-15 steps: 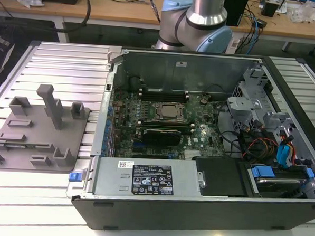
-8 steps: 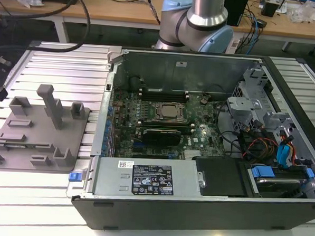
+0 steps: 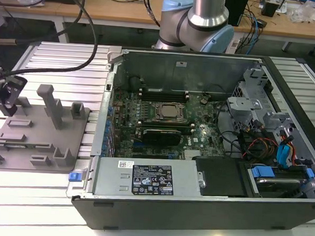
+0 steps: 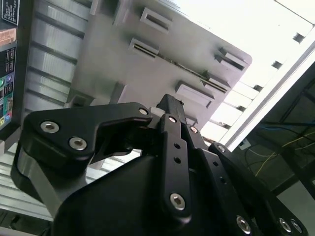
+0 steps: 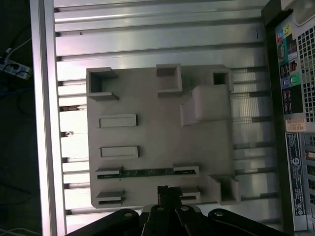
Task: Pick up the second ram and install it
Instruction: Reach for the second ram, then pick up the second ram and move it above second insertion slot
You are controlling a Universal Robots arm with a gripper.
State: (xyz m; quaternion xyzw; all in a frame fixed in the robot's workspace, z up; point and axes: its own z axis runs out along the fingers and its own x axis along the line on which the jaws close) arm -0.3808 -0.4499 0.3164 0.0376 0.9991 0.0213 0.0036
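the jaws (image 5: 168,191) look closed and empty, hanging well above the memory stick (image 5: 140,172), which stands on edge in the grey holder (image 5: 147,98), likely so its top edge can be pinched.

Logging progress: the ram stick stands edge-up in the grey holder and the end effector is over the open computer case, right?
No. The ram stick stands edge-up in the grey holder, but the end effector is at that holder, not over the open computer case; the exterior view shows it at its left.
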